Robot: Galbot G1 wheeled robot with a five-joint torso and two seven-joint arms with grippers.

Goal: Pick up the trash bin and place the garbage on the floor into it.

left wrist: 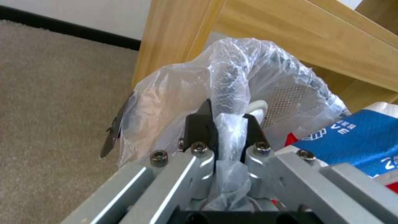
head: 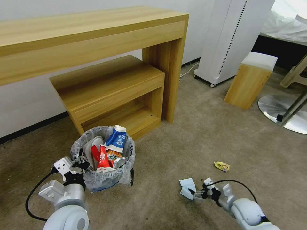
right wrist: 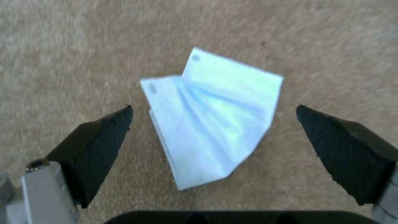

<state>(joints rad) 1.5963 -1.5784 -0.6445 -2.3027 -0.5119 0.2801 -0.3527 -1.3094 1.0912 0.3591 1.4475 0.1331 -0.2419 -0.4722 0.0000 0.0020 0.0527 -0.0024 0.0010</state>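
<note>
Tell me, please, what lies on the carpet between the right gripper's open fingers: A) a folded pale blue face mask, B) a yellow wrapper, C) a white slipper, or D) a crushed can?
A: the right wrist view shows the right gripper open over a folded pale blue face mask lying flat on the floor, while the yellow wrapper lies apart, farther off on the carpet.

Probably a hotel room or bedroom: a wooden desk against the wall on beige carpet, a low shelf under it, and a white-sheeted bed well right of it.
</note>
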